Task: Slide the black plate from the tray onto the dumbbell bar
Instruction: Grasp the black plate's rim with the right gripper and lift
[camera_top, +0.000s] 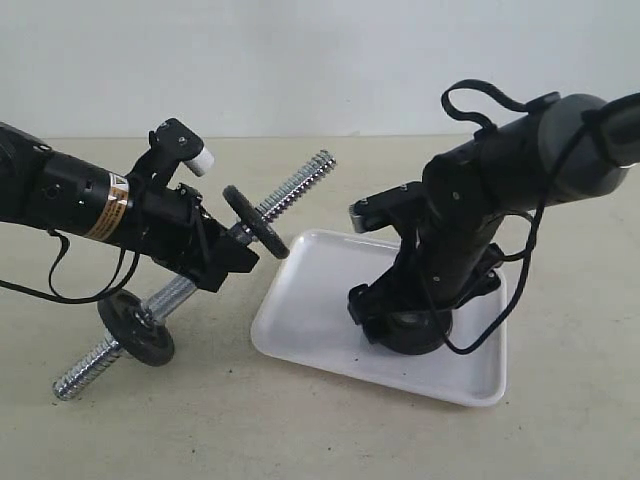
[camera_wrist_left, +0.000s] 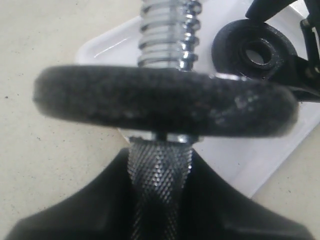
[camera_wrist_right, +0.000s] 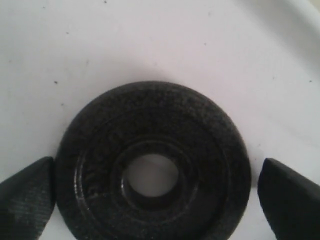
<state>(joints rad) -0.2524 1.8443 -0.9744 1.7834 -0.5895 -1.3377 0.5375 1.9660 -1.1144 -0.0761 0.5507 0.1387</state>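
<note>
On the shallow glossy white tray (camera_top: 320, 310), right of its middle, the small round matte black plate (camera_wrist_right: 152, 165) lies flat. My right gripper (camera_wrist_right: 157, 197) straddles it, jaws wide, gripping nothing. Left of the tray, my left gripper (camera_top: 222, 258) is clamped on the tilted chrome dumbbell bar (camera_top: 295, 190), which carries a black disc (camera_top: 255, 222) below its far threaded end. From outside, the right arm (camera_top: 480, 190) partly hides the plate; both wrist views show it.
</note>
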